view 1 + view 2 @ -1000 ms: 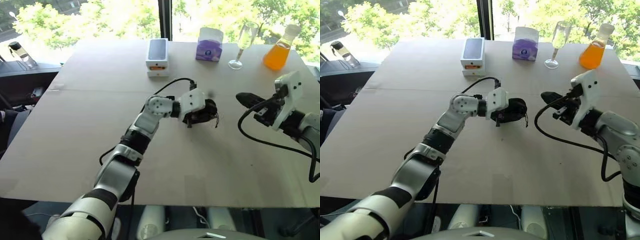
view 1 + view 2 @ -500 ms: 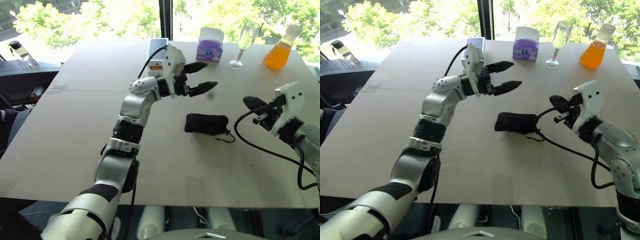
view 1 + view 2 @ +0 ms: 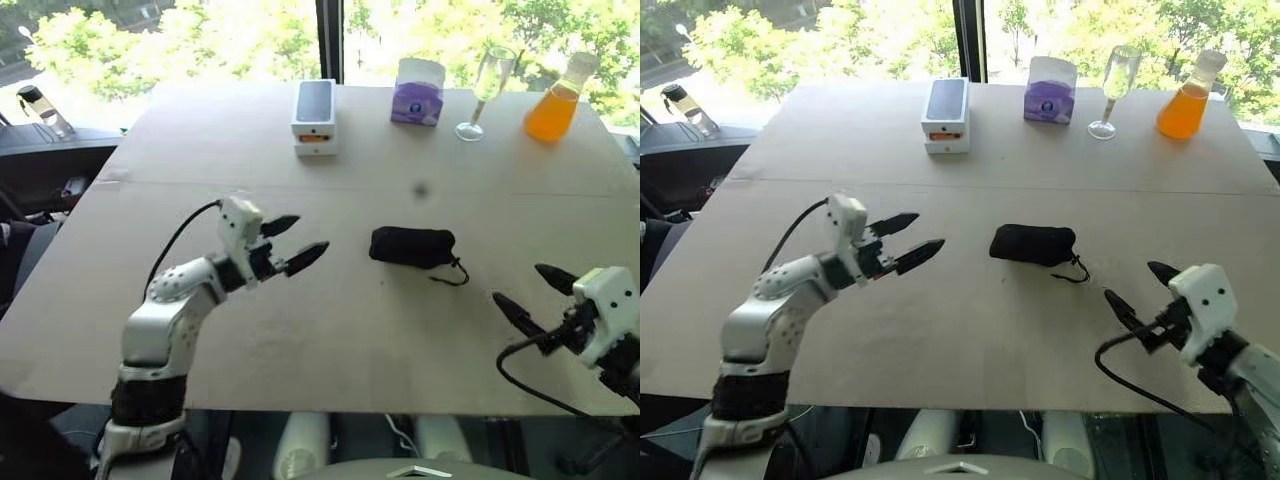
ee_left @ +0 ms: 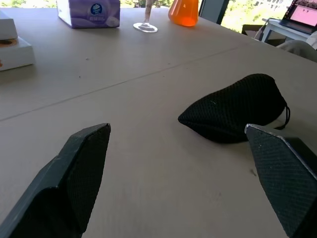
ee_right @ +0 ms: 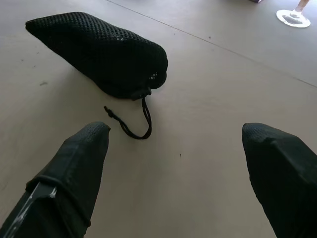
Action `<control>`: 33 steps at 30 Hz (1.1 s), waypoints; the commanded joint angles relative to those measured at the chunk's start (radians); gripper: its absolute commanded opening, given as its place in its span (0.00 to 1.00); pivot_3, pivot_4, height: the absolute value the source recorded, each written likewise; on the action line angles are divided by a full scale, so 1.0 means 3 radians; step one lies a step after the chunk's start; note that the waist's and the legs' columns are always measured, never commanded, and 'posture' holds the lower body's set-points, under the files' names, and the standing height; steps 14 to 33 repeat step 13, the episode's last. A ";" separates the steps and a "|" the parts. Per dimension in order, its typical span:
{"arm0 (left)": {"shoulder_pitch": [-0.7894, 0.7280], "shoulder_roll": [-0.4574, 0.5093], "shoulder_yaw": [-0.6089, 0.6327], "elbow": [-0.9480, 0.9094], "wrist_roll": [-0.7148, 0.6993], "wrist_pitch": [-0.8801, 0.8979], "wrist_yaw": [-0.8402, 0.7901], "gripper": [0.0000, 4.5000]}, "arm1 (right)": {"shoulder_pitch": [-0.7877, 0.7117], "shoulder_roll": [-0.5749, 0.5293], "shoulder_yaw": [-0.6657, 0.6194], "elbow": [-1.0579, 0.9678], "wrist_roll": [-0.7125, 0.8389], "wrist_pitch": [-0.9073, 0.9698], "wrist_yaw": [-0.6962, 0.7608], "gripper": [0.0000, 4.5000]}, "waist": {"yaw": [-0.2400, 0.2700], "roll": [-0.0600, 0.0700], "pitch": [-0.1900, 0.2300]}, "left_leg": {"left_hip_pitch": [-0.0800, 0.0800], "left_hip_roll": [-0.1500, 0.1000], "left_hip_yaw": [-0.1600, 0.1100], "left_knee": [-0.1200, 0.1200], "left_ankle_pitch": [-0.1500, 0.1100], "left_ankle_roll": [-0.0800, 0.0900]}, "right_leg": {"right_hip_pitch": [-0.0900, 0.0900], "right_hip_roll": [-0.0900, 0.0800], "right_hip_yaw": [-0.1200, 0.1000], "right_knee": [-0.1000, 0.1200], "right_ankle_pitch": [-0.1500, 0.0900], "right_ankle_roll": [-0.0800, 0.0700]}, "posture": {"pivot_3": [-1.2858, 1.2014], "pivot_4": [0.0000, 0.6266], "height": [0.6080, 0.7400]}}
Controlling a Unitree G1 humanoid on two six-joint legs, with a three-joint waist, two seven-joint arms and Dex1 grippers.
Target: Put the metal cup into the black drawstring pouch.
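Both arms had pulled back from the black drawstring pouch (image 3: 411, 246) since the earlier frame: the left gripper (image 3: 291, 243), previously on the pouch, now hovered well to its left with fingers spread and empty, and the right gripper (image 3: 535, 294), previously pinched shut, stood wide open near the table's (image 3: 200, 140) near right edge. The pouch lay on its side mid-table, bulging and cinched, cord trailing right; the metal cup was presumably inside, judging by the rounded shape. Finishing well probably meant retreating without snagging the cord. At the far edge, the flask (image 3: 555, 98) held orange liquid; the stemmed glass (image 3: 485, 92) looked empty.
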 commanded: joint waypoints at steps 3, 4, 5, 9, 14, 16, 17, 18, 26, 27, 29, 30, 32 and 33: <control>0.0595 0.0195 0.0317 -0.0584 -0.0255 0.0076 0.0064 1.00 | 0.0387 0.0049 -0.0464 0.0031 -0.0048 -0.0473 0.0388 0.99 | 0.0019 0.0001 -0.0001 | 0.0017 0.0001 0.0000 -0.0001 -0.0007 0.0010 | 0.0009 -0.0003 0.0003 0.0004 -0.0008 -0.0013 | 0.52 0.24 0.98; 0.0653 0.0210 0.0338 -0.0597 -0.0254 0.0072 0.0086 1.00 | 0.0451 0.0068 -0.0507 0.0059 -0.0056 -0.0520 0.0430 0.99 | 0.0020 0.0002 -0.0001 | 0.0021 0.0002 0.0000 -0.0001 -0.0011 0.0000 | 0.0012 -0.0003 0.0003 0.0004 -0.0008 -0.0014 | 0.52 0.24 0.98; 0.0709 0.0226 0.0350 -0.0605 -0.0240 0.0041 0.0094 1.00 | 0.0511 0.0088 -0.0552 0.0081 -0.0048 -0.0548 0.0469 0.99 | 0.0020 0.0003 -0.0001 | 0.0024 0.0002 -0.0001 -0.0001 -0.0013 -0.0005 | 0.0014 -0.0004 0.0005 0.0005 -0.0007 -0.0015 | 0.52 0.24 0.98; 0.0829 0.0249 0.0366 -0.0641 -0.0244 -0.0011 0.0145 1.00 | 0.0624 0.0124 -0.0622 0.0197 -0.0071 -0.0658 0.0569 0.99 | 0.0005 0.0005 -0.0003 | 0.0026 0.0002 0.0003 -0.0003 -0.0014 -0.0005 | 0.0014 -0.0004 0.0017 0.0005 -0.0007 -0.0016 | 0.52 0.24 0.98; 0.0857 0.0236 0.0354 -0.0655 -0.0257 -0.0023 0.0214 1.00 | 0.0560 0.0115 -0.0602 0.0226 -0.0031 -0.0621 0.0548 0.99 | 0.0002 0.0005 -0.0002 | 0.0026 0.0002 0.0010 -0.0008 -0.0008 0.0006 | 0.0008 -0.0002 0.0026 0.0005 -0.0007 -0.0017 | 0.52 0.24 0.98; 0.0857 0.0236 0.0354 -0.0655 -0.0257 -0.0023 0.0214 1.00 | 0.0560 0.0115 -0.0602 0.0226 -0.0031 -0.0621 0.0548 0.99 | 0.0002 0.0005 -0.0002 | 0.0026 0.0002 0.0010 -0.0008 -0.0008 0.0006 | 0.0008 -0.0002 0.0026 0.0005 -0.0007 -0.0017 | 0.52 0.24 0.98; 0.0857 0.0236 0.0354 -0.0655 -0.0257 -0.0023 0.0214 1.00 | 0.0560 0.0115 -0.0602 0.0226 -0.0031 -0.0621 0.0548 0.99 | 0.0002 0.0005 -0.0002 | 0.0026 0.0002 0.0010 -0.0008 -0.0008 0.0006 | 0.0008 -0.0002 0.0026 0.0005 -0.0007 -0.0017 | 0.52 0.24 0.98; 0.0857 0.0236 0.0354 -0.0655 -0.0257 -0.0023 0.0214 1.00 | 0.0560 0.0115 -0.0602 0.0226 -0.0031 -0.0621 0.0548 0.99 | 0.0002 0.0005 -0.0002 | 0.0026 0.0002 0.0010 -0.0008 -0.0008 0.0006 | 0.0008 -0.0002 0.0026 0.0005 -0.0007 -0.0017 | 0.52 0.24 0.98; 0.0857 0.0236 0.0354 -0.0655 -0.0257 -0.0023 0.0214 1.00 | 0.0560 0.0115 -0.0602 0.0226 -0.0031 -0.0621 0.0548 0.99 | 0.0002 0.0005 -0.0002 | 0.0026 0.0002 0.0010 -0.0008 -0.0008 0.0006 | 0.0008 -0.0002 0.0026 0.0005 -0.0007 -0.0017 | 0.52 0.24 0.98; 0.0857 0.0236 0.0354 -0.0655 -0.0257 -0.0023 0.0214 1.00 | 0.0560 0.0115 -0.0602 0.0226 -0.0031 -0.0621 0.0548 0.99 | 0.0002 0.0005 -0.0002 | 0.0026 0.0002 0.0010 -0.0008 -0.0008 0.0006 | 0.0008 -0.0002 0.0026 0.0005 -0.0007 -0.0017 | 0.52 0.24 0.98; 0.0857 0.0236 0.0354 -0.0655 -0.0257 -0.0023 0.0214 1.00 | 0.0560 0.0115 -0.0602 0.0226 -0.0031 -0.0621 0.0548 0.99 | 0.0002 0.0005 -0.0002 | 0.0026 0.0002 0.0010 -0.0008 -0.0008 0.0006 | 0.0008 -0.0002 0.0026 0.0005 -0.0007 -0.0017 | 0.52 0.24 0.98; 0.0857 0.0236 0.0354 -0.0655 -0.0257 -0.0023 0.0214 1.00 | 0.0560 0.0115 -0.0602 0.0226 -0.0031 -0.0621 0.0548 0.99 | 0.0002 0.0005 -0.0002 | 0.0026 0.0002 0.0010 -0.0008 -0.0008 0.0006 | 0.0008 -0.0002 0.0026 0.0005 -0.0007 -0.0017 | 0.52 0.24 0.98; 0.0857 0.0236 0.0354 -0.0655 -0.0257 -0.0023 0.0214 1.00 | 0.0560 0.0115 -0.0602 0.0226 -0.0031 -0.0621 0.0548 0.99 | 0.0002 0.0005 -0.0002 | 0.0026 0.0002 0.0010 -0.0008 -0.0008 0.0006 | 0.0008 -0.0002 0.0026 0.0005 -0.0007 -0.0017 | 0.52 0.24 0.98; 0.0857 0.0236 0.0354 -0.0655 -0.0257 -0.0023 0.0214 1.00 | 0.0560 0.0115 -0.0602 0.0226 -0.0031 -0.0621 0.0548 0.99 | 0.0002 0.0005 -0.0002 | 0.0026 0.0002 0.0010 -0.0008 -0.0008 0.0006 | 0.0008 -0.0002 0.0026 0.0005 -0.0007 -0.0017 | 0.52 0.24 0.98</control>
